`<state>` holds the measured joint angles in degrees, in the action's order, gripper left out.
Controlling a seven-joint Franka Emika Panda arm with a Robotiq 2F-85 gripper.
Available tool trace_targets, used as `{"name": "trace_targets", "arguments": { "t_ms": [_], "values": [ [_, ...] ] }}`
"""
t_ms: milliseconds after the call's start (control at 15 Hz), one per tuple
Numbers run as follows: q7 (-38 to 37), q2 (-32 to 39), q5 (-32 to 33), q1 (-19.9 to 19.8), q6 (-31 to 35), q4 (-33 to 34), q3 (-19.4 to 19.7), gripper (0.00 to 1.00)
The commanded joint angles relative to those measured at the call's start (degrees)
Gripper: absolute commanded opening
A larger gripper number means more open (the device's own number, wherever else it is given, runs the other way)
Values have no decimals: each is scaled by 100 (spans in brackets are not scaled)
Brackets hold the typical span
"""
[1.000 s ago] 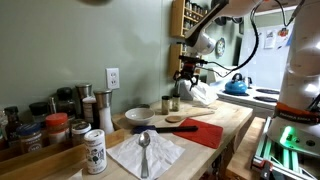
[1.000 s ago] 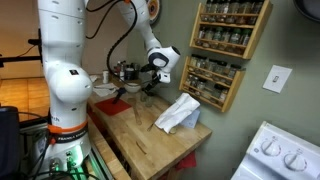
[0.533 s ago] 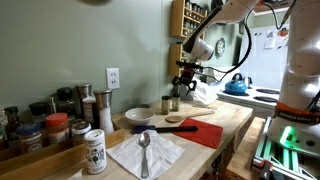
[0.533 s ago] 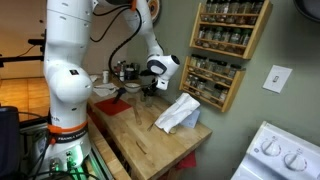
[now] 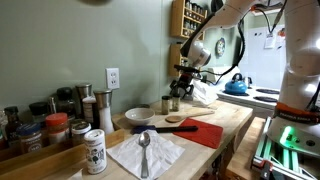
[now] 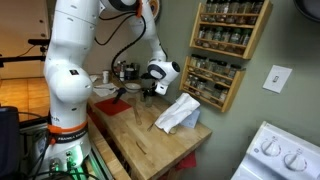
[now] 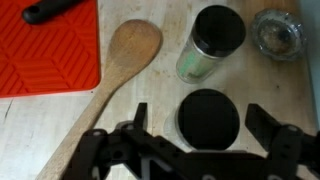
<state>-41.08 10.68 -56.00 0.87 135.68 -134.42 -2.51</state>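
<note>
Black-lidded jar (image 7: 209, 118) sits right under the wide-apart claw (image 7: 203, 128); approach stage, no contact seen.
Jar stands upright on the wooden worktop (image 7: 155, 100), centred between the two fingers (image 7: 140, 118) in the wrist view, and nothing is gripped. Judged as a pre-grasp line-up: the next move calls for a straight descent that keeps the lid centred, then a squeeze on the sides. Lid is round, matte black and wide; the body is hidden below it. Just beside it are a green spice shaker (image 7: 213, 42) with a black cap, a small glass jar (image 7: 277, 34) and a wooden spoon (image 7: 122, 65); a red mat (image 7: 50, 50) lies further off. Clearance to the shaker looks tight, so it could get nudged.
</note>
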Motion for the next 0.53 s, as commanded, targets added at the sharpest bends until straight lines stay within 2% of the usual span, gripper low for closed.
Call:
{"name": "trace_targets", "arguments": {
  "t_ms": [0, 467],
  "values": [
    [269, 264, -349, 30, -8, 155, 53, 100],
    [587, 567, -790, -10, -234, 294, 70, 100]
  ]
}}
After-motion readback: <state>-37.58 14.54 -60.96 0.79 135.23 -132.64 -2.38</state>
